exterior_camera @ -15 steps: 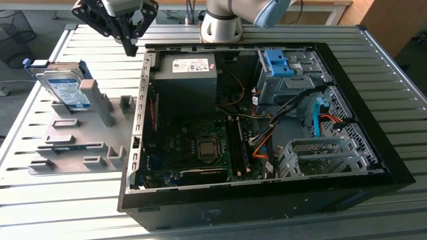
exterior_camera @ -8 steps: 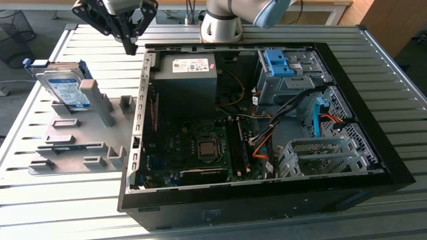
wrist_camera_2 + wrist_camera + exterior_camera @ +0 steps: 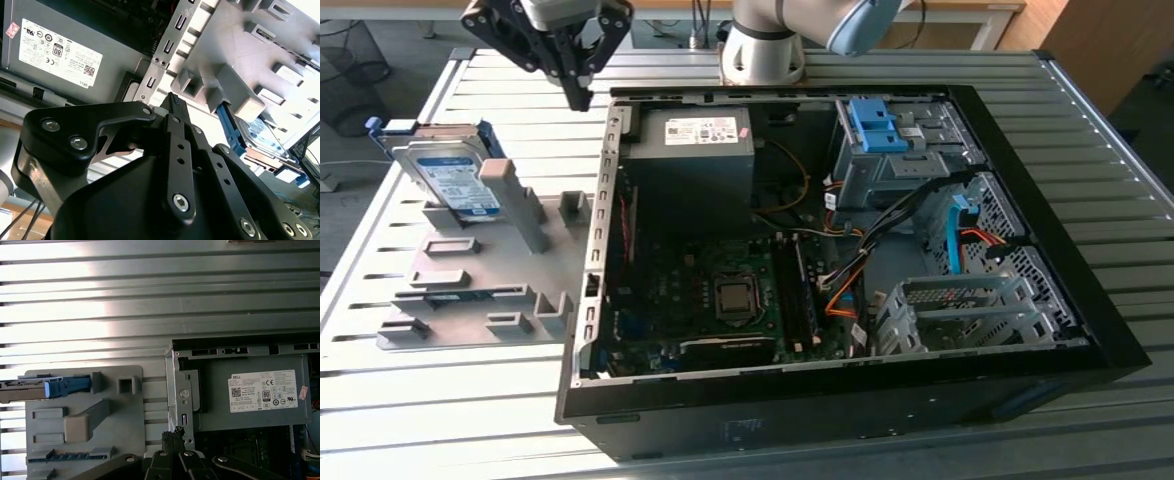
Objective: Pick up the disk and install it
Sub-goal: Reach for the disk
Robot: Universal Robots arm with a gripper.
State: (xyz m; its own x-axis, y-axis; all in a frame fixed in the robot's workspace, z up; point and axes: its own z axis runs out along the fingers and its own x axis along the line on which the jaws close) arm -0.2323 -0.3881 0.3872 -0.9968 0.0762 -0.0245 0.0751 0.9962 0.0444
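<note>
The gripper (image 3: 576,95) hung empty, its fingers (image 3: 174,107) pressed together. The disk (image 3: 447,178) leaned in a grey holder (image 3: 507,270), below and well apart from them. It looked stiff, weighty and shock-sensitive; I'd pinch its blue frame edges.

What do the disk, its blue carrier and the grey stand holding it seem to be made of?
The disk: metal casing, going by its silvery sheen, with a paper-like printed label. Its carrier: probably plastic, evenly bright blue and slightly glossy. The grey stand: likely moulded or printed plastic, with matte, uniformly grey blocky shapes.
</note>
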